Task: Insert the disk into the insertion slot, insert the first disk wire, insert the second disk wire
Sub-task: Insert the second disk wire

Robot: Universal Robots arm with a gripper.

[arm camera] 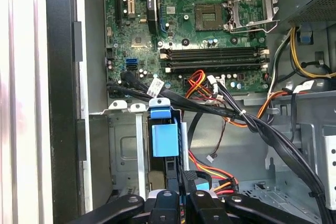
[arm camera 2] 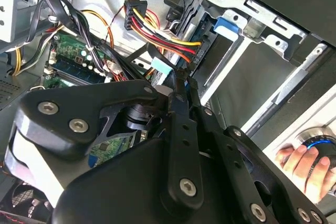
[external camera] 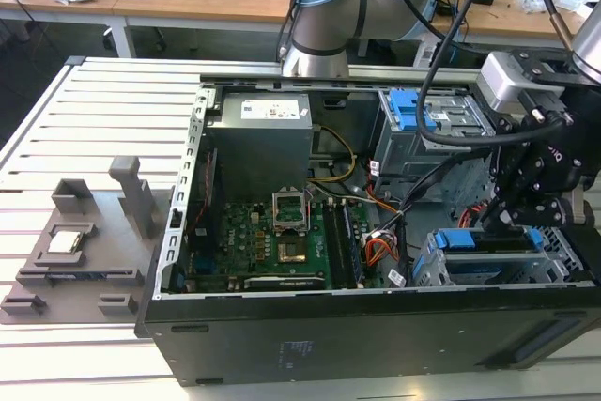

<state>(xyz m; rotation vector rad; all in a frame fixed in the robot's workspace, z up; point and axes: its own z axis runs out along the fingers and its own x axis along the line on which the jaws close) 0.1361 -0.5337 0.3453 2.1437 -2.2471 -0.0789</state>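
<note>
The disk (external camera: pixel 490 239), in its blue carrier, sits down in the insertion slot (external camera: pixel 498 268) at the near corner of the open computer case (external camera: pixel 376 326), on the exterior view's right. The gripper (external camera: pixel 502 213) hangs just above it; in both wrist views its jaws look drawn together, though what they pinch I cannot tell. The risk is snagging: the bundle of wires (arm camera: pixel 210 90) crosses just beyond the slot, and a tilted disk could jam. A person's hand (arm camera 2: pixel 302 163) rests beside the case.
</note>
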